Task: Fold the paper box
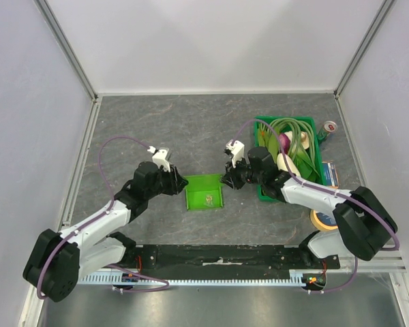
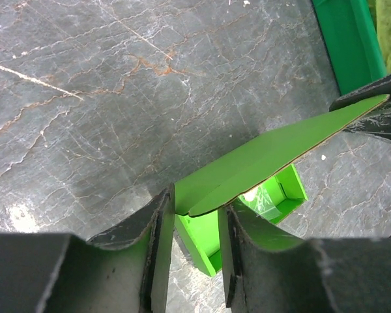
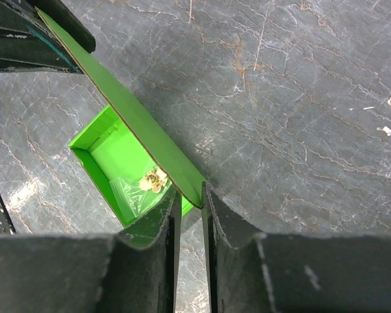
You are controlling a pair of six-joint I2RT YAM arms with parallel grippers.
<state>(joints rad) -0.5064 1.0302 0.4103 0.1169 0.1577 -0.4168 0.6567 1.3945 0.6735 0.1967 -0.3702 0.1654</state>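
Note:
The lime-green paper box point(image 1: 204, 193) sits open-topped on the grey table between both arms. Its lid flap is lifted above the tray. My left gripper point(image 1: 179, 182) is closing on the lid's left corner; in the left wrist view point(image 2: 197, 199) the folded corner lies in the gap between the fingers. My right gripper point(image 1: 226, 178) is closing on the lid's right corner point(image 3: 195, 194), which sits in the narrow gap of the gripper point(image 3: 191, 189). The lid point(image 2: 280, 150) slants across the tray point(image 3: 107, 153). A small clear bag with gold pieces point(image 3: 151, 182) lies inside the box.
A dark-green crate point(image 1: 312, 122) of vegetables stands just right of the right gripper; its wall shows in the left wrist view point(image 2: 348, 39). A can point(image 1: 327, 128), a blue item point(image 1: 329, 174) and a tape roll point(image 1: 322, 219) lie at the right. White walls enclose the table.

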